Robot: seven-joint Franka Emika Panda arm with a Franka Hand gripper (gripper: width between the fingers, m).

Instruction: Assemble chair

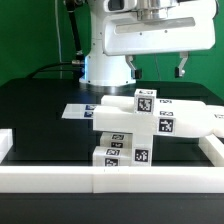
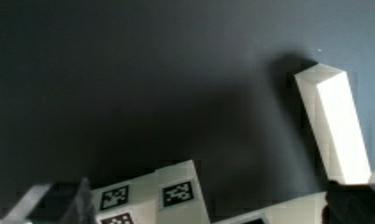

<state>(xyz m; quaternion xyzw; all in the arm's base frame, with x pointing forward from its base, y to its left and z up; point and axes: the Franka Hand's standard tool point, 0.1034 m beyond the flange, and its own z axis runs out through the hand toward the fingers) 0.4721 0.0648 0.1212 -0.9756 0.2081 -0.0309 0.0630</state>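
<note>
The chair's white tagged pieces (image 1: 140, 128) are grouped near the front rail in the exterior view. A tagged block (image 1: 145, 100) sits highest, a long piece (image 1: 188, 120) reaches toward the exterior view's right, and lower blocks (image 1: 120, 152) rest against the rail. My gripper (image 1: 156, 68) hangs high above and behind them, open, with nothing between its fingers (image 1: 182, 68). In the wrist view the gripper (image 2: 202, 214) shows only as finger edges over dark table, and several of the grouped pieces can be picked out there.
The marker board (image 1: 80, 110) lies flat behind the pieces on the exterior view's left, and the white pieces' tags (image 2: 157, 195) show in the wrist view. A low white border rail (image 1: 110, 180) runs along the front and sides. A long white bar (image 2: 331, 120) crosses the wrist view.
</note>
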